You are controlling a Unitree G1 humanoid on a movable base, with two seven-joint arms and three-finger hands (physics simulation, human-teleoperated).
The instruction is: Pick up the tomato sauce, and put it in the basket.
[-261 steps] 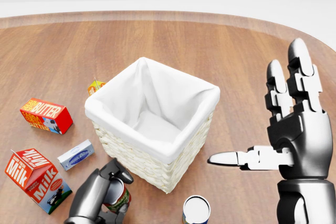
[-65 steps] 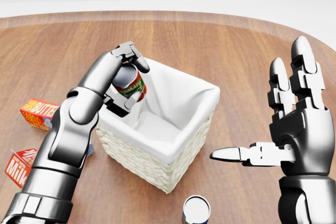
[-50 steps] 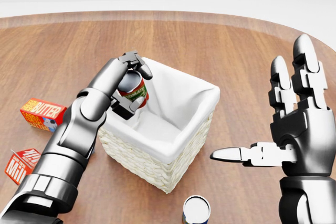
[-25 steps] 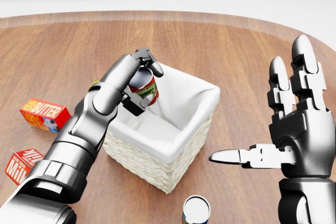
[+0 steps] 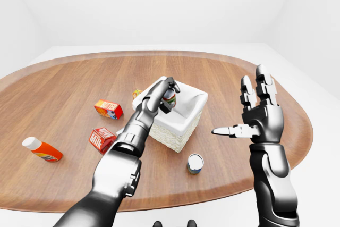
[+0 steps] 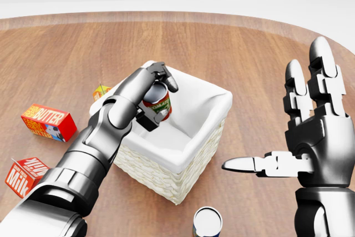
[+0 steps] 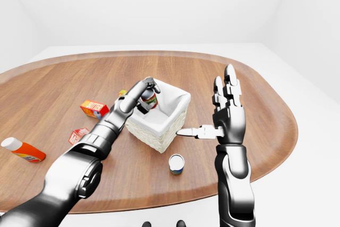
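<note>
Gripping the tomato sauce can (image 6: 157,102), the left hand (image 6: 150,90) has its fingers closed round the can's top and side and holds it over the open mouth of the basket (image 6: 191,151), tilted, with the red and green label turned toward the camera in the head view. The basket is a pale woven box with a white cloth lining, standing on the wooden table (image 6: 233,48). The right hand (image 6: 310,137) stands upright to the right of the basket, well apart from it, fingers spread and straight, thumb pointing toward the basket, holding nothing. The head view crops closely: it shows the butter box (image 6: 48,122) and the milk carton (image 6: 25,175) at the left edge, a small yellow-orange carton (image 6: 100,90) just beside the basket's left corner, and a second can (image 6: 207,222) at the bottom, seen from above with its white lid. The left-eye view takes in the whole oval table and adds an orange bottle with a white cap (image 5: 41,149) lying on its side far to the left, well apart from the other items; this bottle falls outside the head view. The eye views also show more of both arms and the white room around the table.
</note>
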